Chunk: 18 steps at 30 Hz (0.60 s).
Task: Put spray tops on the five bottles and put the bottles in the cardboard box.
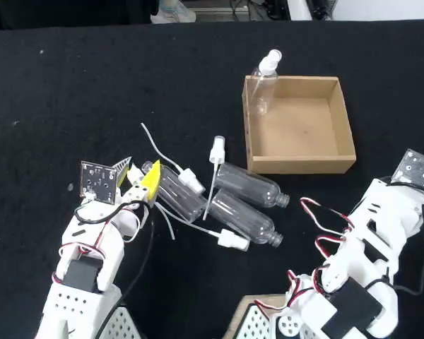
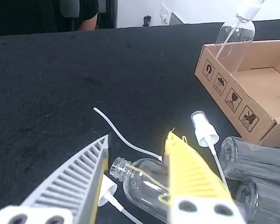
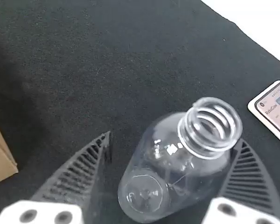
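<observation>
Closest to the left wrist camera is the left gripper [image 2: 138, 136], its grey and yellow jaws apart and holding nothing. Just under and ahead of them lies an uncapped bottle [image 2: 144, 179] on its side. Its open neck is near the grey jaw, and its long axis runs away from the jaws and across their gap, so I think the wrist must turn before it can close well. One spray top [image 2: 105, 189] lies just beside the grey jaw, and another [image 2: 203, 130] lies beyond the yellow one. The high view adds two more lying bottles [image 1: 251, 205] farther on, then the cardboard box [image 1: 300, 166], where a capped bottle [image 1: 263, 85] stands at its far corner. The right wrist view adds a second uncapped bottle [image 3: 177, 172], mouth upward, between the right gripper [image 3: 172, 140] jaws. These stand apart, with a dark gap on one side. A phone [image 3: 273, 109] lies beyond.
</observation>
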### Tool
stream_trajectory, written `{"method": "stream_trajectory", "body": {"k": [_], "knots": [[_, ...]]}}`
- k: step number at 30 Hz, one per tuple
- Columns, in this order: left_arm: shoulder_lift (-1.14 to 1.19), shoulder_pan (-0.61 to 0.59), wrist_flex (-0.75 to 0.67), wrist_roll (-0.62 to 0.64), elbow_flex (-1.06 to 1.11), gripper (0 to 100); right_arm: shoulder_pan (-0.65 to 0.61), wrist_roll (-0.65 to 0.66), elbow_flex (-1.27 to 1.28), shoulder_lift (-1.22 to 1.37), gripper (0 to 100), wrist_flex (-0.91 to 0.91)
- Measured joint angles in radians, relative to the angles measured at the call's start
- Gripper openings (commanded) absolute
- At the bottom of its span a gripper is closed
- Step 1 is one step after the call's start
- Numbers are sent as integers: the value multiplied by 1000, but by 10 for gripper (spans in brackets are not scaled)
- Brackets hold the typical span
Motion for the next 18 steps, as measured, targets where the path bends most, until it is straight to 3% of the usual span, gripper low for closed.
{"method": "stream_trajectory", "body": {"k": [10,16,18], "knots": [[0,0,0,0,0,191,0,0,0,0,326,0],[0,0,0,0,0,191,0,0,0,0,44,0],[0,0,0,0,0,191,0,3,0,0,12,0]]}}
